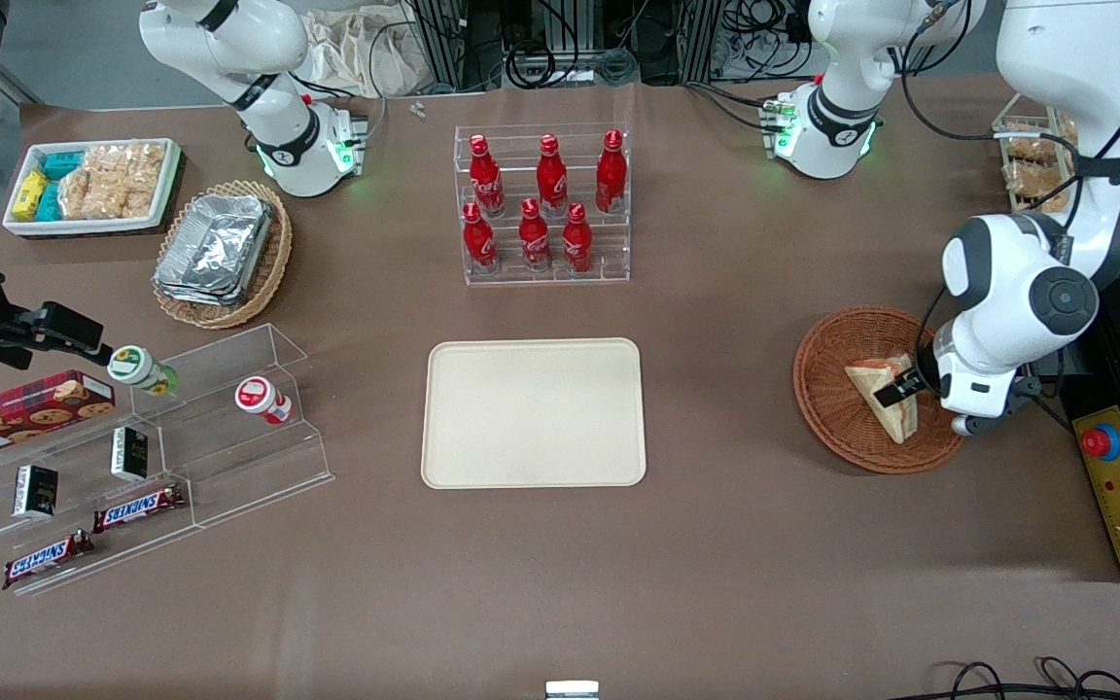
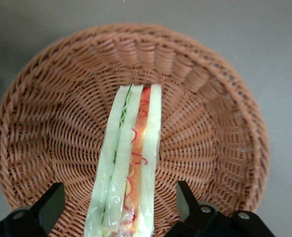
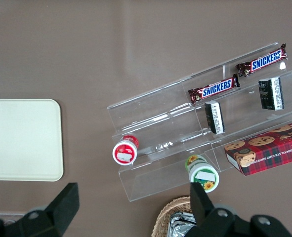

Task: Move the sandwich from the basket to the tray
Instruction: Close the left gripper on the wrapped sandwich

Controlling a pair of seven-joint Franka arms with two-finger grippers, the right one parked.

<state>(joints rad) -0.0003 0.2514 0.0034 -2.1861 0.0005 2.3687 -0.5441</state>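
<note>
Sandwich (image 1: 879, 394) lies in the reddish-brown wicker basket (image 1: 832, 403), a pale triangular wedge in clear wrap, toward the working arm's end of the counter (image 1: 735, 544). From the wrist camera the sandwich (image 2: 128, 163) shows edge-on, white bread layers with green and pink-orange filling running between them, resting on the woven floor of the basket (image 2: 52, 123). The tool (image 1: 900, 391) is above the basket, over the edge of the wedge that faces the arm. Its two fingers (image 2: 49, 205) are spread wide, one on each side of the sandwich with a clear gap between each finger and the wrap, so nothing is pinched. The cream-beige tray (image 1: 533, 412) sits flat at the middle of the counter, well apart from the basket, bare on top. Farther from the front camera than the tray stands a clear rack (image 1: 542, 204) with six red bottles (image 1: 534, 233) in two rows. Toward the parked arm's end lie a lighter tan basket of foil containers (image 1: 220, 251), a white tray of snack packets (image 1: 93, 185), and a clear stepped shelf (image 1: 181, 457) carrying two small round pots, a red biscuit box, small dark boxes and two chocolate bars
</note>
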